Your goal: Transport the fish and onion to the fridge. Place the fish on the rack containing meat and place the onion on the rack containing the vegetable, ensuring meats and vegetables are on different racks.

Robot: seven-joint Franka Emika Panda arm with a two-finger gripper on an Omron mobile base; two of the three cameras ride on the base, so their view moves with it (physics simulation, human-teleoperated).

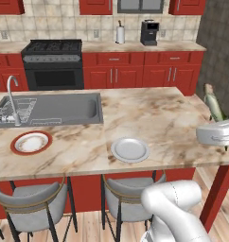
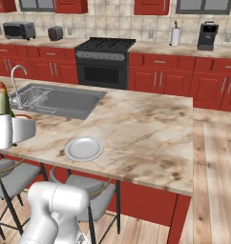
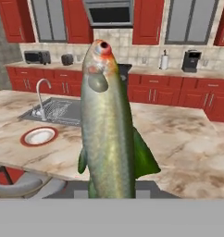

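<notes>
Kitchen island w/ grey plate [image 1: 130, 150] and sink [image 1: 55, 109]. Gripper [image 3: 111, 196] clamped on fish [image 3: 108, 129], held upright, clear of the counter. Step: carrying fish. Next: drive to fridge, find meat rack.

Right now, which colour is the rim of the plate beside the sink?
Red, around a white centre: the plate near the sink shows best in the hand view.

fish [image 3: 107, 125] tail hidden — end effector fingertips unseen
</notes>
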